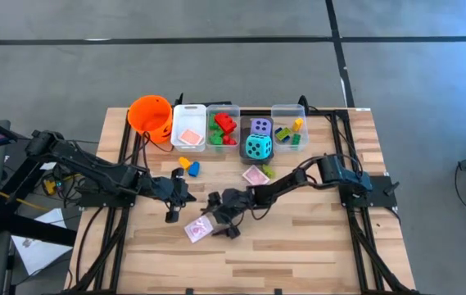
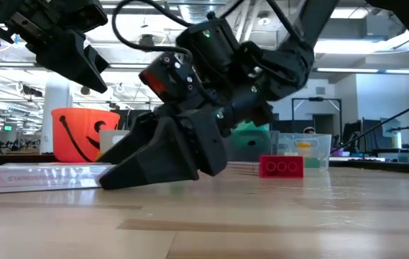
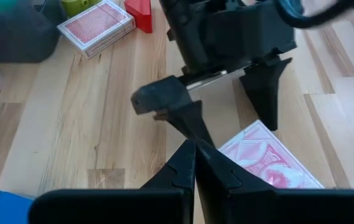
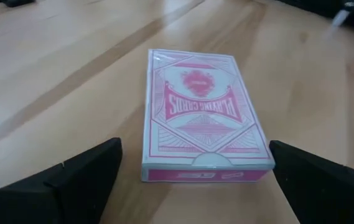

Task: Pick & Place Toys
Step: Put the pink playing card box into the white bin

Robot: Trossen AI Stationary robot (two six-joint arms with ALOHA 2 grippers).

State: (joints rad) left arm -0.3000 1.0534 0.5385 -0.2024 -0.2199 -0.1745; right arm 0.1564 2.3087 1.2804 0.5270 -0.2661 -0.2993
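Printed words on the card pack

We read "PLAYING CARDS", upside down in the right wrist view, on the face of the pink-and-white boxed card deck [image 4: 201,115] lying flat on the wooden table; the smaller print on its front edge we cannot make out, nor the lettering along its side in the low view.

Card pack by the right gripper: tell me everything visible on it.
The card pack is a flat pink-and-white box printed with an ornate pattern and the words "PLAYING CARDS", apparently in a clear glossy wrap. It lies face up and flat on the wooden table, closed. The right gripper is open, one finger either side of the pack; nothing visibly grips it yet.
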